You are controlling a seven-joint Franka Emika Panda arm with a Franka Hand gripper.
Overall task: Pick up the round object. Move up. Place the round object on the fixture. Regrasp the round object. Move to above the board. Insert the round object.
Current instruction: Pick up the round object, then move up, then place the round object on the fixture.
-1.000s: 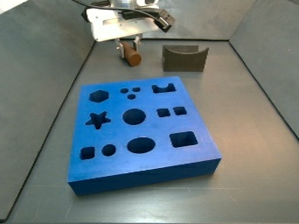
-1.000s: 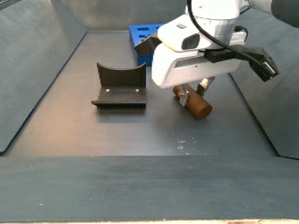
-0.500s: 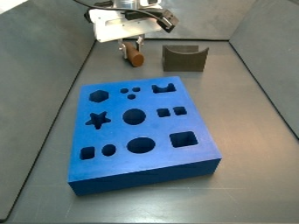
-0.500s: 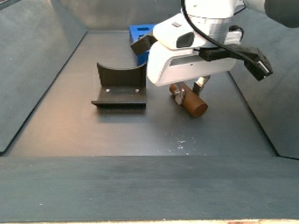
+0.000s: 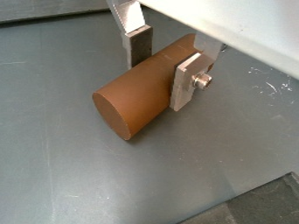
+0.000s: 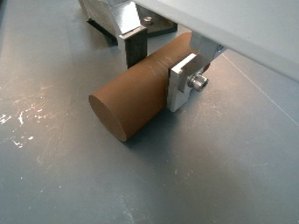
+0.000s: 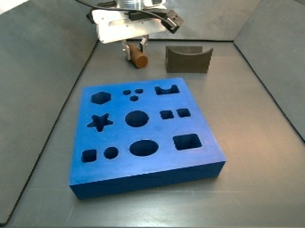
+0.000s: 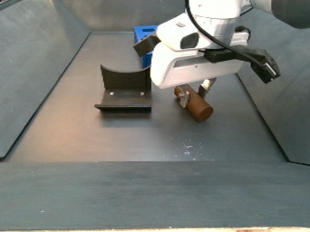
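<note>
You have the tool (image 5: pixel 163 63) pinching the brown peg (image 5: pixel 140 87) across its side, one silver finger (image 6: pixel 184 79) flat against one flank and its partner against the opposite flank in both wrist views, with a round end face sticking out past the fingers. In a side view the peg (image 8: pixel 197 106) hangs lying level close over the grey worktop (image 8: pixel 145 136), though you cannot tell whether it touches. It sits just beside the dark notched block (image 8: pixel 122 89), and the blue board (image 7: pixel 145 129) lies apart from both.
</note>
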